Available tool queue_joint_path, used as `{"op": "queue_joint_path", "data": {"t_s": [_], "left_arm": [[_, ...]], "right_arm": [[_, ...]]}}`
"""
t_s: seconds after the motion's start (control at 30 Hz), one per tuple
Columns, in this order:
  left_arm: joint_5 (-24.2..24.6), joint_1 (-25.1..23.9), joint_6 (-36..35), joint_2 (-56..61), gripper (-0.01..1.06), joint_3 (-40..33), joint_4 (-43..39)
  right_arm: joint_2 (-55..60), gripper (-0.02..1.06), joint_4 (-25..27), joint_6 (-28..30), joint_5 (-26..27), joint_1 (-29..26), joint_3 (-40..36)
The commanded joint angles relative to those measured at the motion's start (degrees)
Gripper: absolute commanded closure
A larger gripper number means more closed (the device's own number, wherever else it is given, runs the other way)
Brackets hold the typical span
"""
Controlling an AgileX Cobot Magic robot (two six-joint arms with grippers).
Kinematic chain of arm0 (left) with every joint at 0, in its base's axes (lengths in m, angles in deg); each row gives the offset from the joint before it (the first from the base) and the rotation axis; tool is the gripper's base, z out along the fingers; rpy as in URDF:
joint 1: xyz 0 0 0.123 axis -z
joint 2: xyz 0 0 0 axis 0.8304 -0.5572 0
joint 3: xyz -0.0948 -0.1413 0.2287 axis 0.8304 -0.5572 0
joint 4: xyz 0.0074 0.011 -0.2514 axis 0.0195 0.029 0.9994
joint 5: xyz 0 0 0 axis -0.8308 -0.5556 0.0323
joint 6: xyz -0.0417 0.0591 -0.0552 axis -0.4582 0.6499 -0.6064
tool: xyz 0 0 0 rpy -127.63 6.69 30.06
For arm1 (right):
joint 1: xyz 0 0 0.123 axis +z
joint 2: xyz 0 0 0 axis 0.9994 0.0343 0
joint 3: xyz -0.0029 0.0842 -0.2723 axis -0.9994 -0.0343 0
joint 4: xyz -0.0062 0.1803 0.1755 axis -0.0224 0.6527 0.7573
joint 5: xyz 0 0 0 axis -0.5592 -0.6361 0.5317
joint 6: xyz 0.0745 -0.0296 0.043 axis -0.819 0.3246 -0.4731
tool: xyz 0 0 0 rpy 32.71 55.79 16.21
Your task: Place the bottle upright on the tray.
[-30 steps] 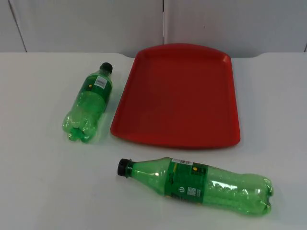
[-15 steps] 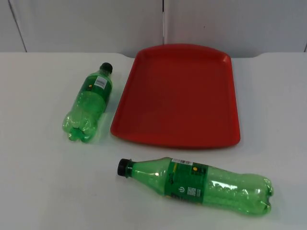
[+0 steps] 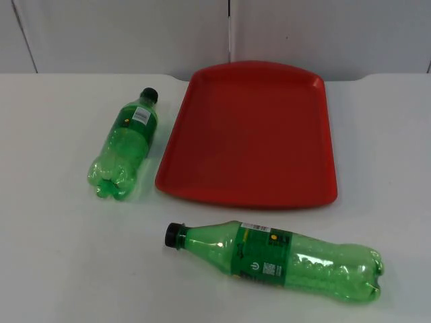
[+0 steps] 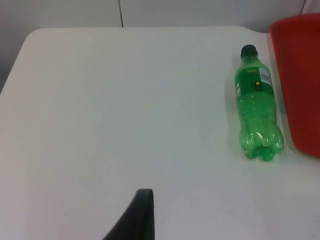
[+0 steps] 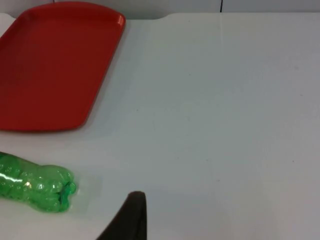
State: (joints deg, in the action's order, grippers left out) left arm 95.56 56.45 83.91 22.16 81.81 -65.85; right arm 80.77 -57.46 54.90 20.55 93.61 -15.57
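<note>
An empty red tray (image 3: 250, 134) lies at the back middle of the table. A small green bottle (image 3: 124, 145) with a black cap lies on its side just left of the tray, cap toward the wall. A larger green bottle (image 3: 276, 260) lies on its side in front of the tray, cap pointing left. My left gripper (image 4: 137, 220) moves over bare table, well to the left of the small bottle (image 4: 256, 105) and the tray's edge (image 4: 300, 85). My right gripper (image 5: 130, 220) waits to the right of the large bottle's base (image 5: 37, 187) and the tray (image 5: 50, 65).
The white table ends at the grey partition wall (image 3: 229, 33) just behind the tray. Bare table top stretches left of the small bottle and right of the tray.
</note>
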Motion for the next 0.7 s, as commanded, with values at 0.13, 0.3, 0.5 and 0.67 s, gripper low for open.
{"op": "queue_joint_path", "data": {"t_s": [0.13, 0.3, 0.5, 0.67], "left_arm": [[-7.98, -0.15, 0.6, -7.37, 0.0, 0.24, 0.73], [-11.11, -0.15, 0.85, -13.46, 0.0, 2.47, 1.13], [-11.11, -0.15, 1.93, -22.57, 0.0, 9.58, 1.14], [-10.1, -0.15, 3.13, -31.22, 0.0, 16.9, 1.24]], "right_arm": [[-0.18, -0.01, 0.29, 0.32, 0.27, -0.37, -0.1], [-0.18, -0.01, 0.29, 0.32, 0.27, -0.37, -0.1], [-0.18, -0.01, 0.29, 0.32, 0.27, -0.37, -0.1], [-0.18, -0.01, 0.29, 0.32, 0.27, -0.37, -0.1]]}}
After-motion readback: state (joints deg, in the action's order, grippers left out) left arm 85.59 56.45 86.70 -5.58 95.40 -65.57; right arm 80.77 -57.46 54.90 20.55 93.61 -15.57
